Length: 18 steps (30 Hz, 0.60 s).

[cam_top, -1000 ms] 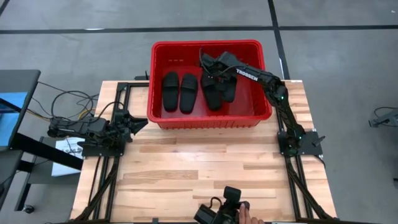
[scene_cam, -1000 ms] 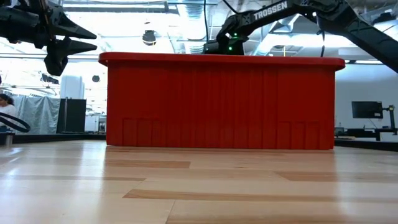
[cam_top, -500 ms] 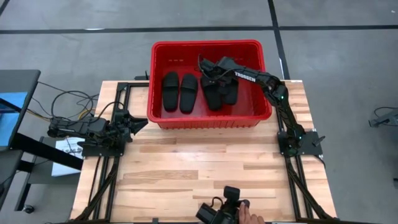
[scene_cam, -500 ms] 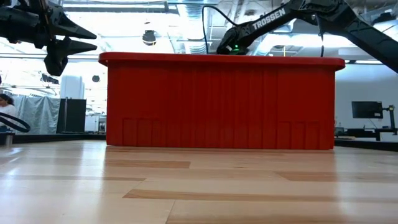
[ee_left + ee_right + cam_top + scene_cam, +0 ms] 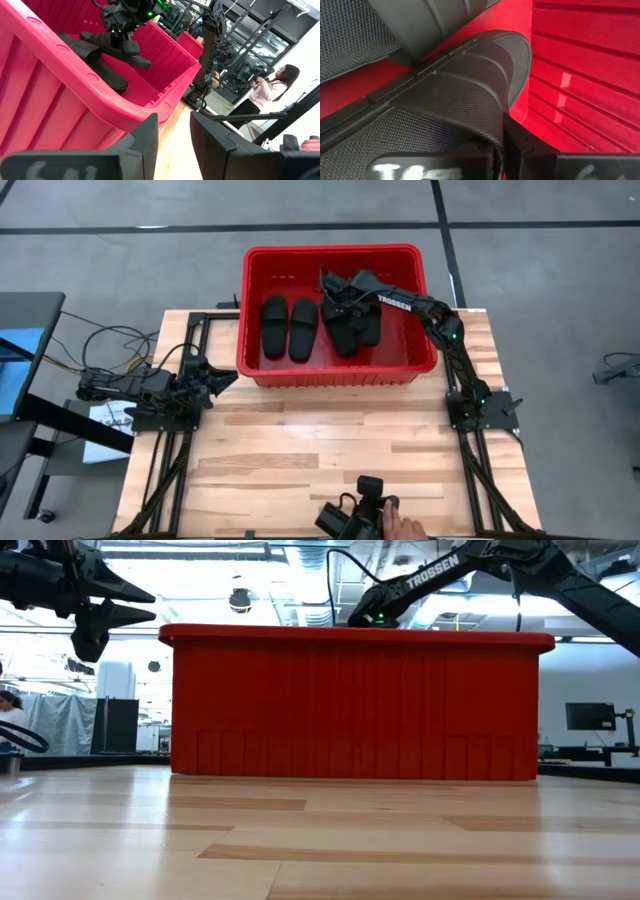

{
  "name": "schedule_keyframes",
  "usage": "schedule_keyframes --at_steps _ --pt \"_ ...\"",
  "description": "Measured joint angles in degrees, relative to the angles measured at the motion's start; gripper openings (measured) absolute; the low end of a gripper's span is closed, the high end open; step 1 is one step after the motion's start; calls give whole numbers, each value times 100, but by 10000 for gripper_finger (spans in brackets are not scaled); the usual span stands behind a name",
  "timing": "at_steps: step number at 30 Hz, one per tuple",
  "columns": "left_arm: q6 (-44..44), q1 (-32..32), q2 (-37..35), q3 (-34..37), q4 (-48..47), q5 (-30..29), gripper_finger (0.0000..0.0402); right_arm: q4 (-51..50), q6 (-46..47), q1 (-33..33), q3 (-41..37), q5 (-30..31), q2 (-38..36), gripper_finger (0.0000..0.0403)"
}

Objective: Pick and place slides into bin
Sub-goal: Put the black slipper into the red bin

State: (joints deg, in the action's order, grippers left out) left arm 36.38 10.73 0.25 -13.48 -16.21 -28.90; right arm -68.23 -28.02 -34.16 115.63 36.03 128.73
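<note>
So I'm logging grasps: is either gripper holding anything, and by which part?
The right gripper, down in the bin, grips a sandal by its edge. The left gripper is empty.

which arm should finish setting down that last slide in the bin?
Right. The right gripper is already inside the bin, at the right-hand pair of slides. The left gripper sits outside the bin's near-left corner, open and empty.

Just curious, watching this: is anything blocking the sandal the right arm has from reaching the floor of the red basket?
Nothing visible. The right gripper is inside the red plastic basket, low over two matte black slip-on sandals lying close together; two more lie apart, leftward.
</note>
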Motion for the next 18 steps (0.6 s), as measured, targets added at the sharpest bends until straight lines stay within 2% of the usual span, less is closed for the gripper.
schedule_keyframes --at_steps 18 --pt "2 0 0 -1 1 -1 103 92 -102 -87 -76 -125 -4 0"
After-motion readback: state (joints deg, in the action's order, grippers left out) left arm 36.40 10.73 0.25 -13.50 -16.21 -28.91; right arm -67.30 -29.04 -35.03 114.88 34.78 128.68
